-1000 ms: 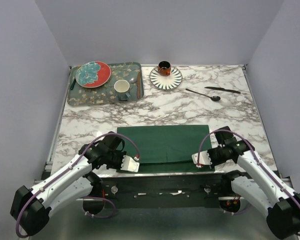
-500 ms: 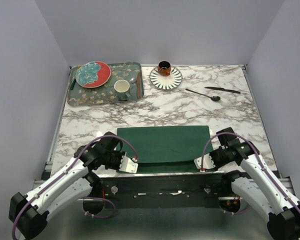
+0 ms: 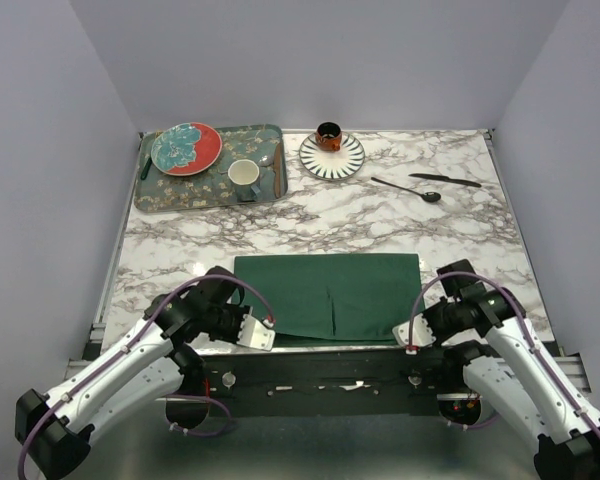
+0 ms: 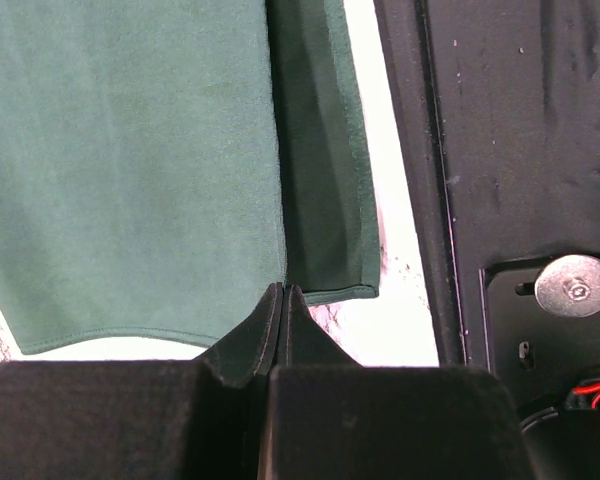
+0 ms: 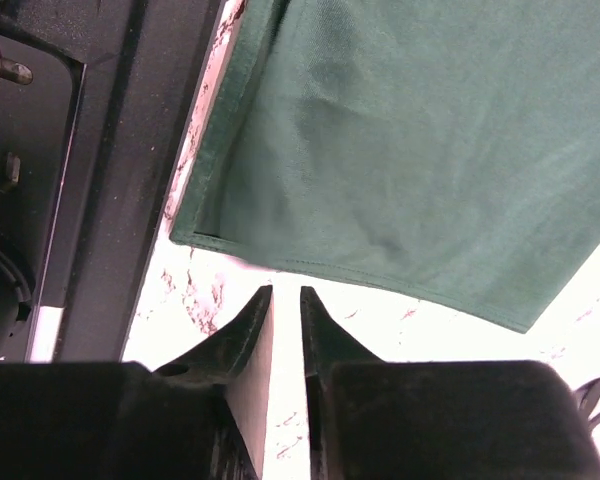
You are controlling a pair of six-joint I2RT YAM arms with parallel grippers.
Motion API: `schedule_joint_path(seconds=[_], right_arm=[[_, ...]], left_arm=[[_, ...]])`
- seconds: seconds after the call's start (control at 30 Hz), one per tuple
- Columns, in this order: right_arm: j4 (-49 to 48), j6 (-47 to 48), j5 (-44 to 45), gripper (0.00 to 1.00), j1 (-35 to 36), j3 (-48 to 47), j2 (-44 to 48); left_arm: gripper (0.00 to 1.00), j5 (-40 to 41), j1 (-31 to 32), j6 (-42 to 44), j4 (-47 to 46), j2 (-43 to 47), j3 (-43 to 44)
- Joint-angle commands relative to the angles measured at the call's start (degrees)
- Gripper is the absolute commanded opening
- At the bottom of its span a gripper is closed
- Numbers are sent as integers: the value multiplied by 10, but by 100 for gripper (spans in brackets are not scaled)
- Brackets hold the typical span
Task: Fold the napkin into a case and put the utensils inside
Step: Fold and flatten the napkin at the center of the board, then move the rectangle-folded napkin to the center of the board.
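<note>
Left pincer (image 3: 260, 335) (image 4: 283, 290): at the napkin's near left corner, jaws pressed together. The wrist view shows the edge of the upper cloth layer running straight into the tips. Whether cloth is nipped between them cannot be told.

Right pincer (image 3: 412, 335) (image 5: 286, 292): just off the napkin's near right corner, jaws slightly spread with a narrow gap. Nothing sits between them, and the tips stop just short of the hem, over bare marble.

Napkin (image 3: 325, 295) (image 4: 130, 150) (image 5: 430, 150): dark green, lying flat on the counter (image 3: 380, 215). Its near edge runs along the counter's near edge. It is in two layers, with a darker strip of the lower layer showing along the near side. A short crease runs up from the near edge around the middle.

Beyond the napkin, to the far right: a black knife (image 3: 445, 180) and a black long-handled piece (image 3: 407, 189). They lie side by side on the marble, apart from each other and well clear of the napkin.

Beyond the napkin, far centre: a striped plate (image 3: 345, 165) carrying a dark cup (image 3: 328, 133).

Beyond the napkin, far left: a patterned tray (image 3: 180, 195) holding a red and teal plate (image 3: 186, 148) and a pale cup (image 3: 244, 175).
</note>
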State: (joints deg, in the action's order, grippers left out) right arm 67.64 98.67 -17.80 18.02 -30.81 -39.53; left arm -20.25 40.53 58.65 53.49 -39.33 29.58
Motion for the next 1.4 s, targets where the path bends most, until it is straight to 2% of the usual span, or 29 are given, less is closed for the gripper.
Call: schedule_joint_path(seconds=[0.0, 0.1, 0.13, 0.23, 0.33, 0.47, 0.57, 0.6, 0.67, 0.7, 0.83, 1.0, 1.37], right_arm=[[27, 15, -14, 25, 3, -14, 18], [26, 7, -14, 33, 3, -16, 21], [23, -8, -14, 38, 3, -20, 20], [-10, -79, -8, 44, 3, -47, -4], [-32, -176, -7, 48, 2, -106, -51], [-56, -298, -61, 59, -45, -213, -170], [-72, -384, -115, 61, -117, -309, -263], [-69, -402, -129, 61, -133, -342, -333], [-42, -432, -145, 56, -165, -432, -409], [-37, -441, -151, 54, -172, -456, -470], [-41, -473, -141, 49, -178, -539, -574], [-30, -473, -138, 47, -177, -591, -662], [-54, -457, -141, 50, -170, -549, -737]], left_arm=[[0, -6, 11, -5, 23, 20, 15], [11, -3, 17, -13, 24, 34, 18], [30, 1, 19, -21, 24, 36, 19], [57, 23, 24, -51, 25, 43, 36], [65, 49, 26, -67, 24, 37, 60], [67, 98, 19, -127, -19, 5, 90], [63, 66, -26, -174, -62, -57, 112], [62, 25, -90, -183, -73, -98, 121], [58, -22, -157, -201, -108, -148, 163], [56, -67, -222, -215, -114, -207, 182], [50, -109, -300, -253, -131, -357, 281], [49, -100, -313, -258, -167, -478, 340], [48, -110, -309, -214, -175, -578, 338]])
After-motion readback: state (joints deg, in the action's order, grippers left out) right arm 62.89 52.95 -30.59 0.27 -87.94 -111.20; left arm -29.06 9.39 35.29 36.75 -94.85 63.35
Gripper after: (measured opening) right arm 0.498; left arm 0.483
